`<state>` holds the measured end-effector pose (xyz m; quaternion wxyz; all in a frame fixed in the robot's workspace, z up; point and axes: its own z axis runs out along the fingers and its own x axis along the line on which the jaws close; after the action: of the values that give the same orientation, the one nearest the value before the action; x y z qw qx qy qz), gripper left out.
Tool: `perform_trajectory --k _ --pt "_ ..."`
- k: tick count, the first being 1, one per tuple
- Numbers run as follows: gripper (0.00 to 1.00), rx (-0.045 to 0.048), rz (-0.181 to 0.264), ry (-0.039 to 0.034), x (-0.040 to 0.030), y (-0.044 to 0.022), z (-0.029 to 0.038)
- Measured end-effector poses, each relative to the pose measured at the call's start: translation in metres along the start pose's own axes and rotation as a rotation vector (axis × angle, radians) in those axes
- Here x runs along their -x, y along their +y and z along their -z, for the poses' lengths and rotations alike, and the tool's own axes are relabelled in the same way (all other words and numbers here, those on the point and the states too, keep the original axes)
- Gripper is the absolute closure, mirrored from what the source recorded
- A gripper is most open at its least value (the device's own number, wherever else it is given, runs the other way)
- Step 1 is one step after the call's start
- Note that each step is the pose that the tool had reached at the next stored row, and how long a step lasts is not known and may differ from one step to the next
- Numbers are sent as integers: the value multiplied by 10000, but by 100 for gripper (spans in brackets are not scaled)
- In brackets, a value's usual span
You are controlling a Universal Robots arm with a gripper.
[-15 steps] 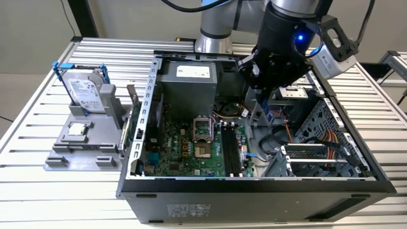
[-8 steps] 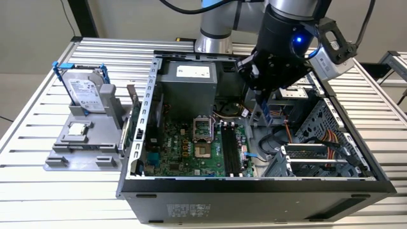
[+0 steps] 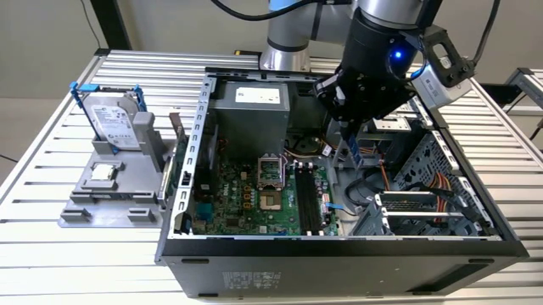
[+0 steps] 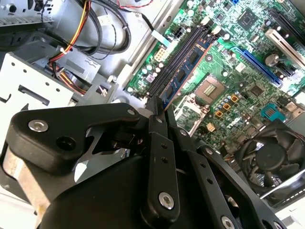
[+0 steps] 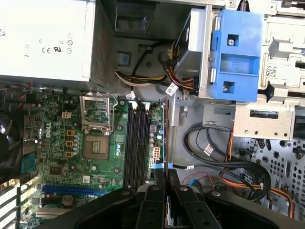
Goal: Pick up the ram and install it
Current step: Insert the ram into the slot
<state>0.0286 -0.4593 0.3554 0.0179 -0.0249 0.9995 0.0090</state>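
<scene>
My gripper [image 3: 351, 141] hangs inside the open computer case [image 3: 195, 136], shut on the ram [image 3: 355, 154], a thin blue stick with dark chips pointing down toward the motherboard [image 3: 229, 197]. In the second wrist view the ram [image 4: 187, 68] runs out from the fingertips [image 4: 153, 106] alongside the long black slots [image 4: 172, 58]. In the first wrist view the ram [image 5: 166, 138] shows edge-on, just beside the black slots [image 5: 137, 143], with my gripper [image 5: 166, 177] clamped on it. The stick is held in the air above the board, apart from the slots.
A silver hard drive [image 3: 114, 121] with blue rails stands on a grey fixture [image 3: 106, 194] outside the case, at the exterior view's left. Inside are the power supply [image 3: 250, 108], a blue drive bracket [image 5: 236, 55], cable bundles [image 5: 219, 157] and a black fan [image 4: 271, 160].
</scene>
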Motion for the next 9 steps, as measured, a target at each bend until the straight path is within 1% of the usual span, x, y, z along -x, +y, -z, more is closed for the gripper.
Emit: perform_trajectory --k 9 --pt "100 1 0 0 -1 0 -30"
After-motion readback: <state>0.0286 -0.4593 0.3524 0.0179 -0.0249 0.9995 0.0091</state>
